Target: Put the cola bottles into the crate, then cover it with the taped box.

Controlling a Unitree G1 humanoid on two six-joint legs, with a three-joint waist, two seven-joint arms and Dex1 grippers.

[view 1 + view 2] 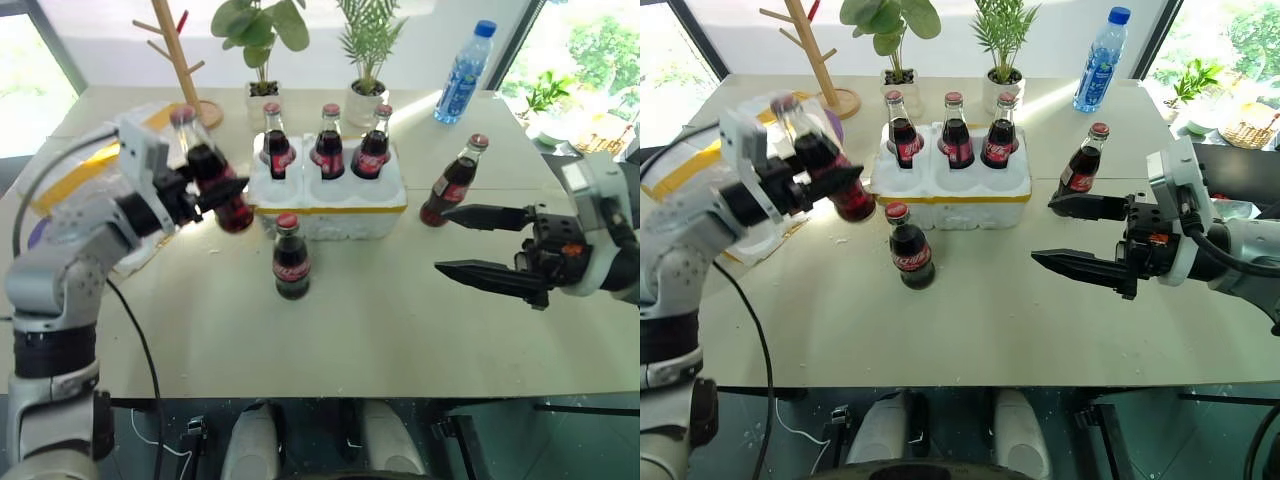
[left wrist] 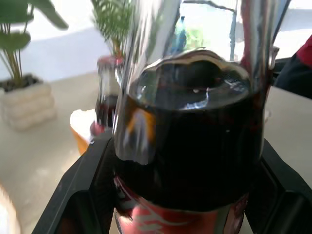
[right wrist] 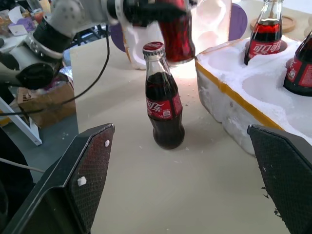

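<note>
My left gripper point(image 1: 228, 192) is shut on a cola bottle point(image 1: 212, 172), held tilted above the table just left of the crate point(image 1: 330, 215); that bottle's dark body point(image 2: 187, 131) sits between the black fingers. Three cola bottles point(image 1: 329, 148) stand in the crate's back row, and its front holes are empty. Another cola bottle point(image 1: 291, 258) stands on the table in front of the crate, and one more point(image 1: 450, 182) stands to its right. My right gripper point(image 1: 443, 240) hangs open just in front of that right-hand bottle, touching nothing. The taped box point(image 1: 70, 178) lies at the left, partly hidden behind my left arm.
A clear water bottle point(image 1: 463, 75) with a blue label stands at the back right. Two potted plants point(image 1: 262, 60) point(image 1: 368, 60) and a wooden stand point(image 1: 180, 60) line the far edge behind the crate. The table's near edge point(image 1: 330, 395) runs across the front.
</note>
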